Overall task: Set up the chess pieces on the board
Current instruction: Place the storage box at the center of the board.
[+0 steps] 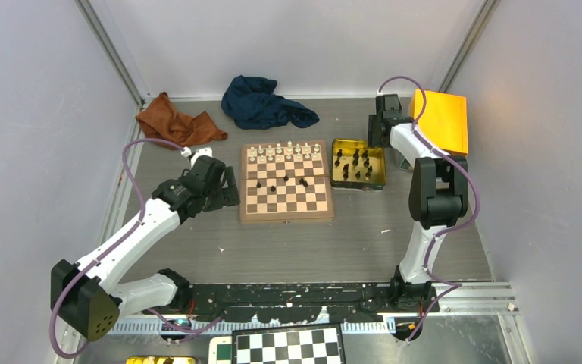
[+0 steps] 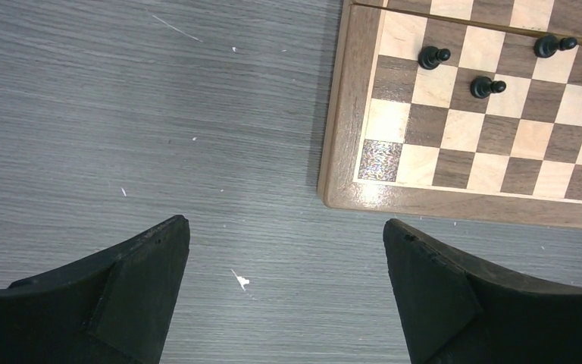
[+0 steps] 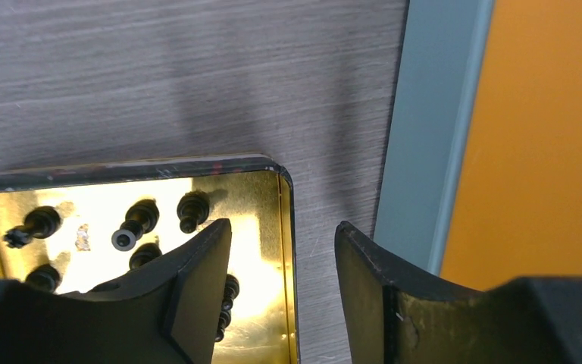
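Toward the far edge of the surface (image 1: 197, 243), midway along it, lies the board (image 1: 286, 218), with a gold tin (image 1: 358, 186) just beside its right side. A few black chess pieces (image 1: 286, 179) stand on the board's middle squares; more sit in the tin. White pieces (image 1: 284, 149) line the board's far rows. My right jaws hang over the tin's far right corner, spread wide and gripping nothing. One finger (image 3: 189, 296) is above the pieces inside, the other above bare surface outside the wall. My left jaws hover over bare surface just off the board's near left corner, also wide apart and empty.
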